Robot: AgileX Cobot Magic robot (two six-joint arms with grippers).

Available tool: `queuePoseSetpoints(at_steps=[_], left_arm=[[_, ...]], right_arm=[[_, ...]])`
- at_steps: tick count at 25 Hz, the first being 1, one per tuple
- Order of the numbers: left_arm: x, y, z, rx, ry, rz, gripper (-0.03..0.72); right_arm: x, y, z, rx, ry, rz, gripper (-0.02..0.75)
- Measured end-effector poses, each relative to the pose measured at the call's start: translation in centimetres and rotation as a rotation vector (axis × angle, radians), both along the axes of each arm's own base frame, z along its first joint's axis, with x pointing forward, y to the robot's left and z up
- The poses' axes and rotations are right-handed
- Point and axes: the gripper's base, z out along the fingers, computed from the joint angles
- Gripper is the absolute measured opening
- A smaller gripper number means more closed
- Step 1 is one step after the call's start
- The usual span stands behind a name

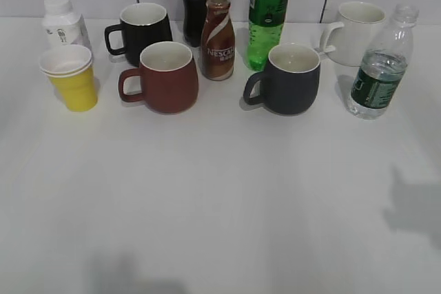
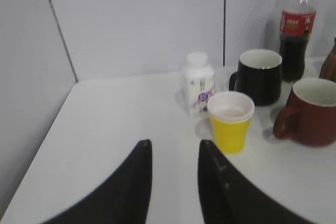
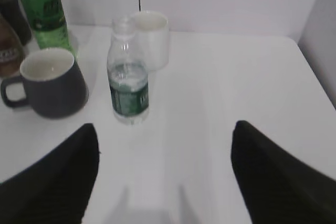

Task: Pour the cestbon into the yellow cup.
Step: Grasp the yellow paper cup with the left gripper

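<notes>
A white worktop holds a row of mugs and bottles near its far edge. The cestbon [image 1: 381,67], an uncapped clear water bottle, stands upright near the far right corner. The yellow cup [image 1: 69,77] stands near the far left corner. Neither is touched. The right gripper [image 3: 165,177] hangs wide open, empty, facing the bottle; the left gripper [image 2: 174,182], slightly parted, faces the cup. The grasp has likely not begun: next the right jaws must close round the bottle.

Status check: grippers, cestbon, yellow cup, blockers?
Both grippers open, empty: left, right. Cestbon upright far right, uncapped, untouched. Yellow cup far left. Mugs and bottles stand between them.
</notes>
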Motion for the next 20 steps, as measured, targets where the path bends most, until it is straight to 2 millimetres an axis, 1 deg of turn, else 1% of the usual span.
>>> queuePoseSetpoints(at_steps=[2, 6, 9, 10, 11, 13, 15, 17, 19, 20], left_arm=[[2.3, -0.5, -0.6, 0.002, -0.012, -0.023, 0.239], [7.2, -1.5, -2.0, 0.001, -0.009, -0.067, 0.239], [10.8, -2.2, -3.5, -0.022, 0.014, -0.090, 0.244], [12.4, -2.5, -4.6, -0.029, 0.045, -0.095, 0.251], [13.4, -2.7, -5.5, -0.037, 0.073, -0.095, 0.262], [15.1, -3.0, -6.9, -0.047, 0.096, -0.100, 0.306], [16.7, -3.2, -8.9, -0.057, 0.143, -0.098, 0.379], [17.9, -3.4, -10.7, -0.066, 0.174, -0.097, 0.461], [18.9, -3.5, -12.4, -0.071, 0.196, -0.100, 0.514], [19.3, -3.6, -12.9, -0.074, 0.187, -0.103, 0.530]], right_arm=[[1.6, 0.3, 0.3, 0.004, -0.035, 0.025, 0.589], [5.2, 1.3, -0.2, 0.004, -0.025, 0.075, 0.589], [7.7, 1.9, -1.2, 0.000, 0.011, 0.091, 0.589], [8.5, 2.0, -1.6, 0.002, 0.022, 0.091, 0.589], [9.6, 2.2, -2.3, 0.002, 0.051, 0.089, 0.589], [10.5, 2.3, -3.0, 0.022, 0.080, 0.082, 0.589], [11.5, 2.5, -3.9, 0.055, 0.112, 0.069, 0.589], [12.4, 2.6, -4.9, 0.070, 0.157, 0.060, 0.589], [13.3, 2.7, -5.7, 0.091, 0.179, 0.048, 0.589], [13.6, 2.7, -6.0, 0.095, 0.181, 0.044, 0.589]])
